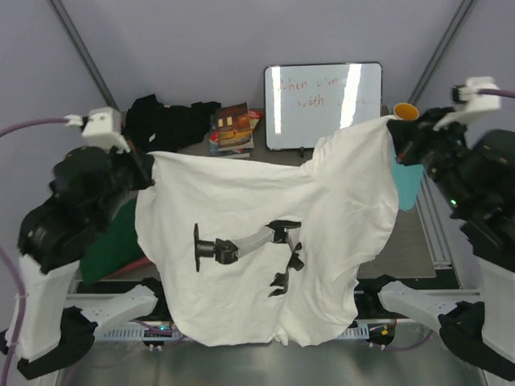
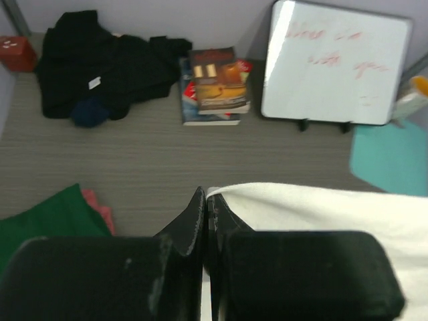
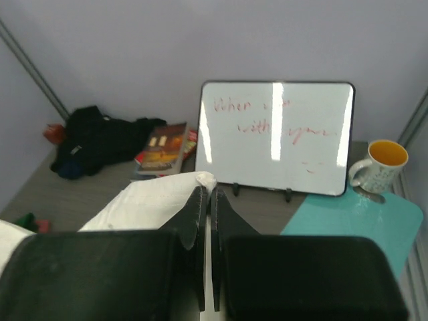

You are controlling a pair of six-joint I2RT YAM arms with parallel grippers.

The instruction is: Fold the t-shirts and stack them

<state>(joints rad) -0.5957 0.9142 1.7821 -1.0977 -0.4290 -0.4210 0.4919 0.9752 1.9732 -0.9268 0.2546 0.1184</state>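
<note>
left pincer (image 1: 146, 167) jaws pressed together, pinching the upper left edge of the white cloth t-shirt with black printed marks (image 1: 265, 233). right pincer (image 1: 394, 133) also clamped narrow, gripping the shirt's opposite upper corner. shirt hangs spread between the two pincers, lifted off the grey wood-grain table (image 2: 134, 154), lower hem drooping toward the arm bases. in the left wrist view white cloth runs off to the right from the fingertips; in the right wrist view it bunches to the left of and below the tips. crumpled black cloth t-shirt heap (image 1: 165, 121) lies beyond the left pincer, at the far edge. dark green cloth t-shirt (image 1: 113, 241) sits under and left of the left pincer, a salmon pink cloth edge (image 2: 99, 208) touching its right side. stack of glossy-covered books (image 1: 233, 129) far ahead, between the pincers, just beside the black heap. white rectangular whiteboard with red writing (image 1: 322, 104) stands upright beyond the right pincer, right of the books. flat teal mat (image 1: 408, 183) below the right pincer, white mug with yellow inside (image 3: 378, 167) at its far edge. small red object (image 2: 17, 52) far left of the left pincer, too blurred to identify.
</note>
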